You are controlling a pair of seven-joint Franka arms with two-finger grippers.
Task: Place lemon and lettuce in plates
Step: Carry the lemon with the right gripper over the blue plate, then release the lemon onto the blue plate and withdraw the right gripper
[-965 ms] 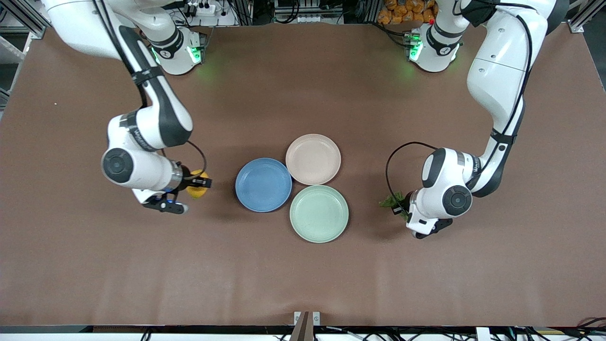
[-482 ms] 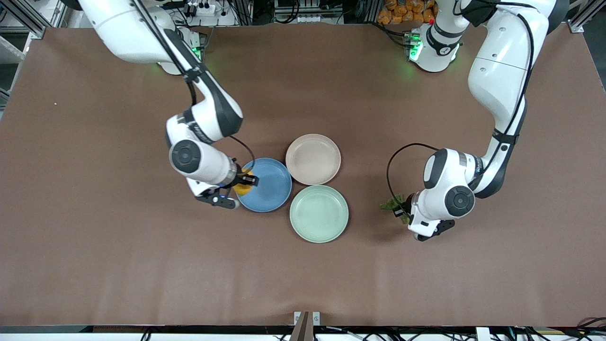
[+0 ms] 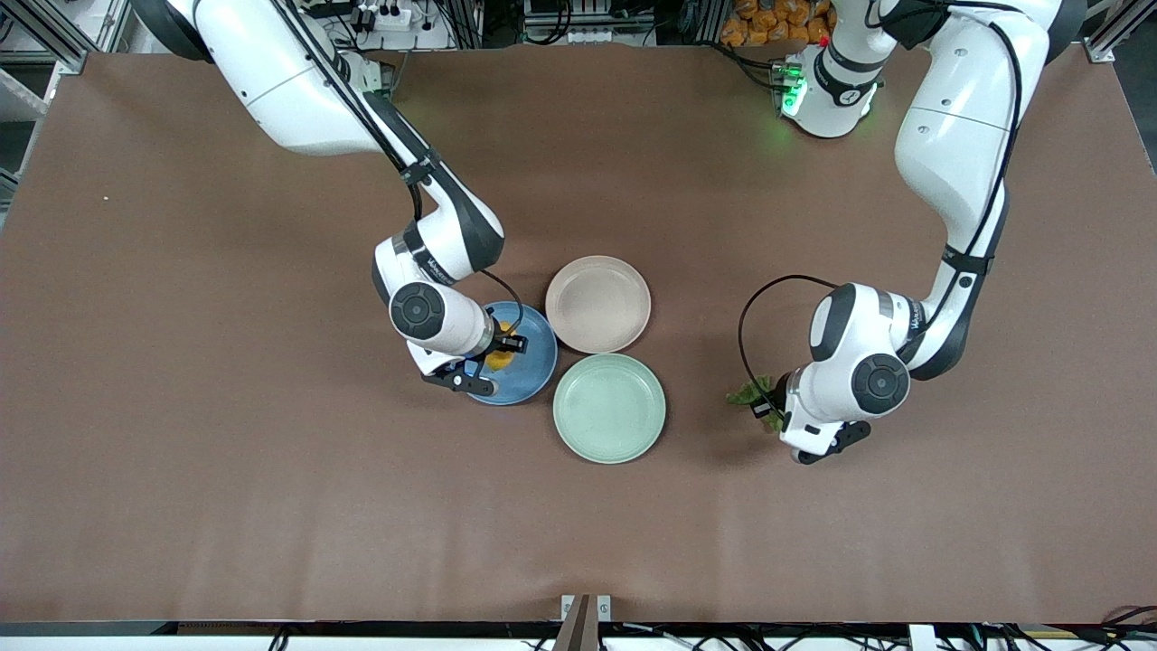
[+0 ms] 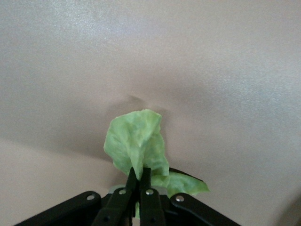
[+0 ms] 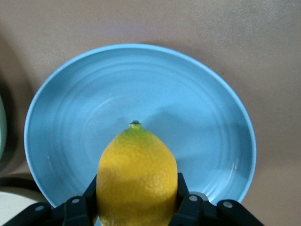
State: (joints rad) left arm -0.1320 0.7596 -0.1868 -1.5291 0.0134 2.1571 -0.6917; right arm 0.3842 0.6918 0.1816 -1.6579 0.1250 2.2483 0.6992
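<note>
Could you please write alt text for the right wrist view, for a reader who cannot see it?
The right hand grips a yellow lemon over an empty blue plate on the brown table.

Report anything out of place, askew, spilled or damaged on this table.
Nothing stands out. The right gripper holds the lemon over the blue plate; the left gripper grips the lettuce above bare table. The beige plate and mint plate sit flat.

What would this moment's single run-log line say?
right gripper: holds lemon over blue plate | left gripper: holds lettuce over table | beige plate: empty
</note>
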